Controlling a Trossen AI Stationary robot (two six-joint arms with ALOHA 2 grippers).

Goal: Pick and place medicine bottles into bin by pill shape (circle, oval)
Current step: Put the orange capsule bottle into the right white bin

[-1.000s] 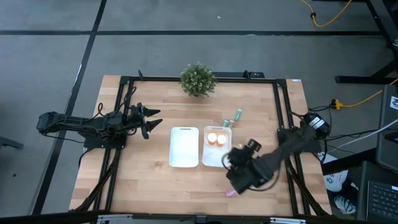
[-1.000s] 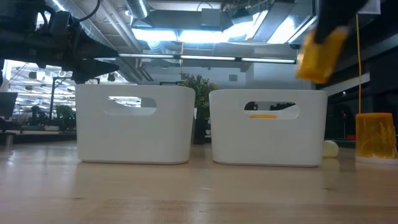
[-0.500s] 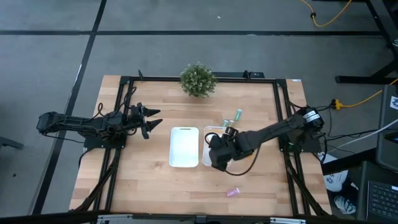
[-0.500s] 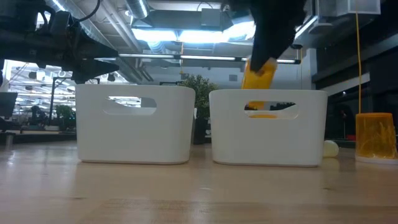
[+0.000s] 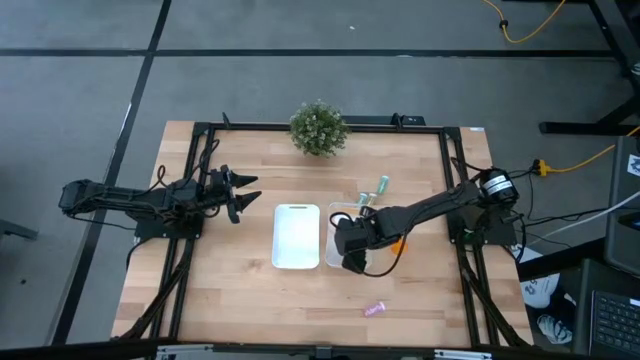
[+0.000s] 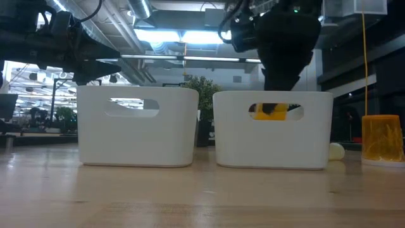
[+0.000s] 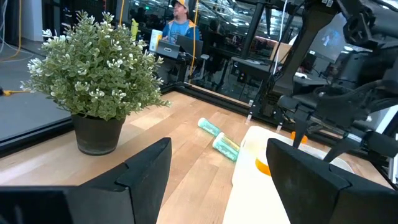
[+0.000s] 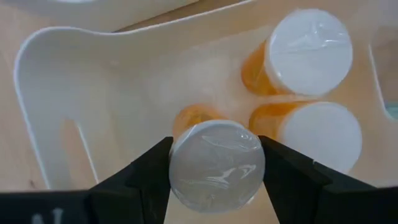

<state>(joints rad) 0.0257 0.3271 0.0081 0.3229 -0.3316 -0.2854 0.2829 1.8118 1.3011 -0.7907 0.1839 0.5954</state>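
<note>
My right gripper (image 5: 349, 252) reaches down into the right white bin (image 6: 272, 139), shut on an orange medicine bottle (image 8: 216, 163) with a white cap. Two more orange bottles (image 8: 309, 46) (image 8: 320, 134) stand upright on the floor of that bin (image 8: 43, 81). The left white bin (image 5: 296, 236) stands beside it. Two teal bottles (image 5: 382, 185) (image 5: 365, 199) lie on their sides behind the bins. A pink bottle (image 5: 373, 309) lies near the front edge. Another orange bottle (image 6: 382, 138) stands on the table at the right. My left gripper (image 7: 224, 180) waits open at the table's left. My right gripper pinches the orange bottle at its capped top end (image 8: 183, 165) between the two fingers, one on each side of the white cap. The fingers come from above, pointing steeply down. The bottle hangs upright inside the right bin; whether its bottom touches the floor is hidden.
A potted plant (image 5: 318, 128) stands at the middle of the far edge. Black rails (image 5: 200, 140) frame the tabletop. Bare wood lies in front of both bins. A person sits in the room beyond the table (image 7: 180, 25).
My right gripper has swung from the near right part of the table toward the left and far edge, over the right bin, and sunk into it, tipping more steeply downward. The orange bottle it carries has gone from above the bin's rim to inside the bin.
</note>
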